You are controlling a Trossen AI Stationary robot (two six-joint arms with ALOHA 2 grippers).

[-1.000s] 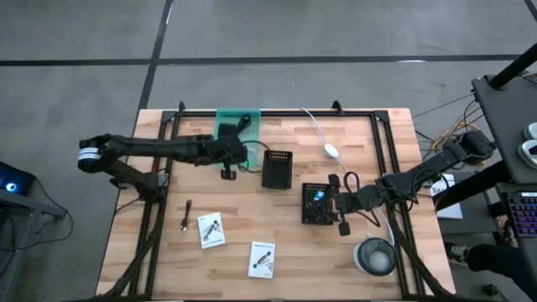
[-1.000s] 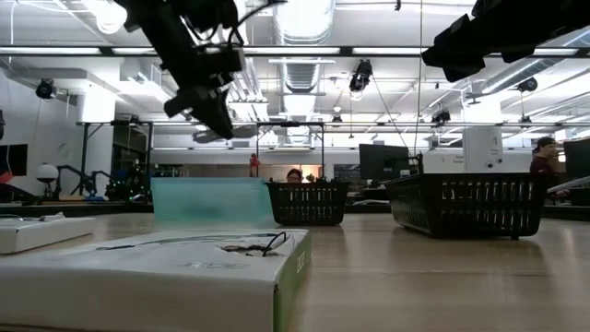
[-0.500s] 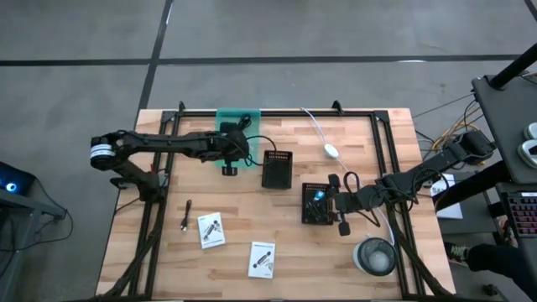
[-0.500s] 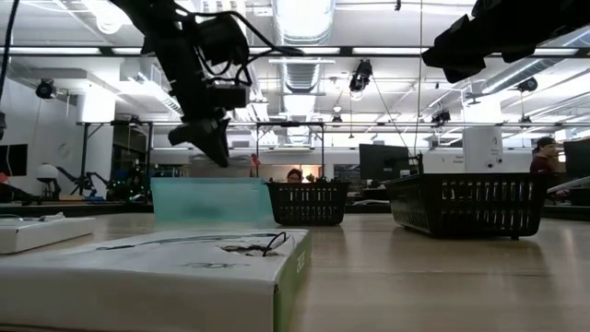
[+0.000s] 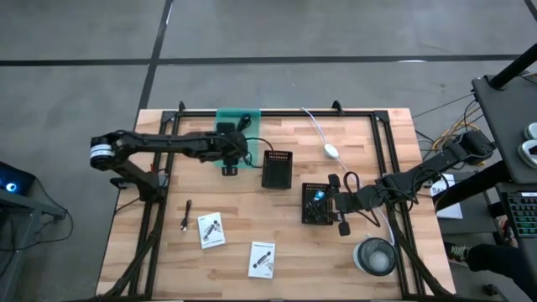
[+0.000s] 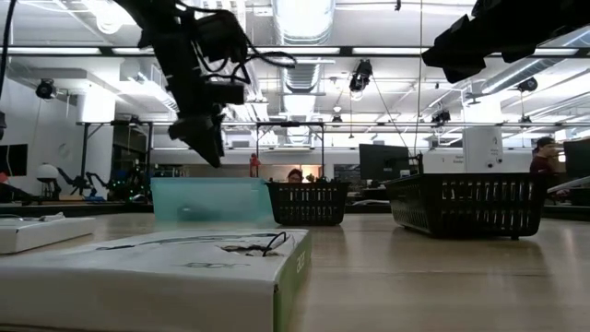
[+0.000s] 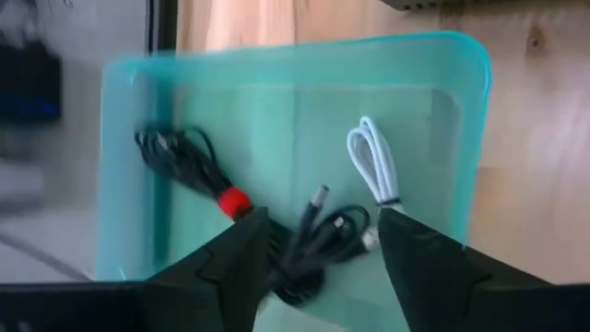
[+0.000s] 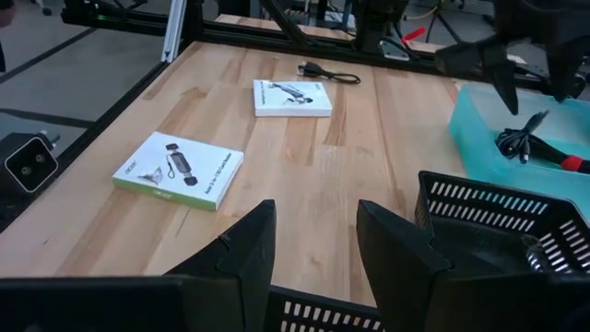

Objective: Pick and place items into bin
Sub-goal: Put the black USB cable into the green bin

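Observation:
The teal bin (image 5: 239, 122) stands at the table's far edge and holds a black cable with a red tie (image 7: 189, 171), a loose black cable (image 7: 318, 240) and a white cable (image 7: 373, 161). My left gripper (image 7: 318, 263) hangs open just above the bin (image 6: 212, 201), its fingers on either side of the loose black cable without touching it. Two white packets (image 5: 211, 231) (image 5: 262, 259) and a black cable (image 5: 186, 216) lie flat on the near left of the table. My right gripper (image 8: 313, 249) stands open and empty over a black basket (image 5: 317, 204) at the right.
A second black basket (image 5: 277, 169) stands mid-table beside the bin. The white oval on its cord (image 5: 331, 151) lies a little right of centre. The round clear container (image 5: 374, 256) sits near the right front corner. Black frame rails run along the table's sides.
My left gripper has gone down and toward the far edge, over the teal bin, tipping more steeply. It has opened there and let go of the black cable, which now lies in the bin.

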